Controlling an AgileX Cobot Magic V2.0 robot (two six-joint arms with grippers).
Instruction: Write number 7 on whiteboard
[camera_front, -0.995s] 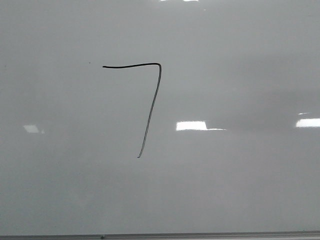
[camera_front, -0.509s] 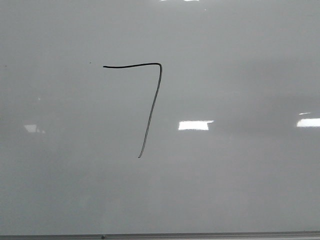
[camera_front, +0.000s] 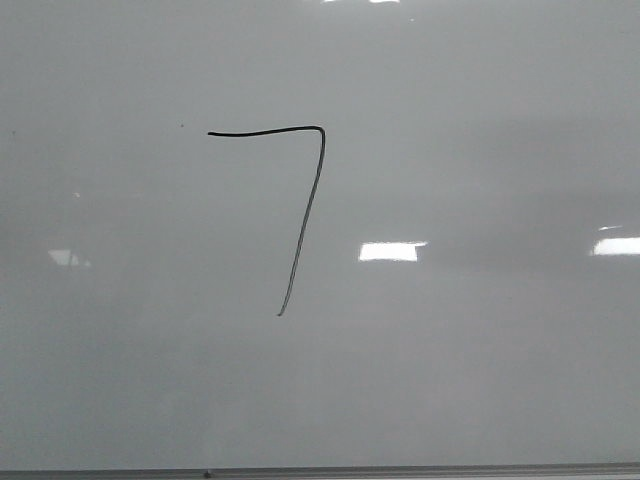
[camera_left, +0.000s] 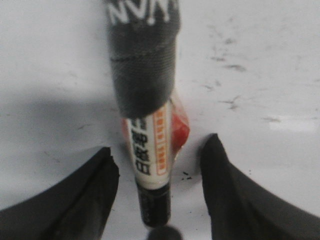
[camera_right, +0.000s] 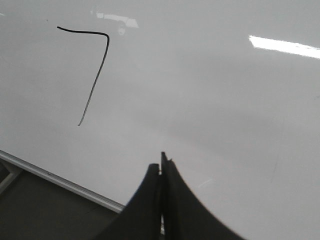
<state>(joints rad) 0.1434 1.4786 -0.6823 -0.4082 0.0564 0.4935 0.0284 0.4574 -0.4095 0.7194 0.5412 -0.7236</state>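
The number 7 (camera_front: 265, 131) is drawn in thin black line on the whiteboard (camera_front: 480, 350), left of centre in the front view. It also shows in the right wrist view (camera_right: 85, 33). No gripper shows in the front view. My right gripper (camera_right: 161, 160) is shut and empty, above the whiteboard (camera_right: 225, 100) near its frame edge. My left gripper (camera_left: 160, 145) is open. A marker (camera_left: 150, 150) with a white and orange label and a black wrap lies between its fingers on a smudged white surface, with a gap on each side.
The whiteboard's thin grey frame edge (camera_front: 400, 470) runs along the bottom of the front view. In the right wrist view the frame edge (camera_right: 60, 181) borders a dark grey surface (camera_right: 40, 210). Bright glare patches (camera_front: 392, 251) lie on the board.
The number 7 is the same. The glare patch near the middle has shifted slightly right and lost its thin tail.
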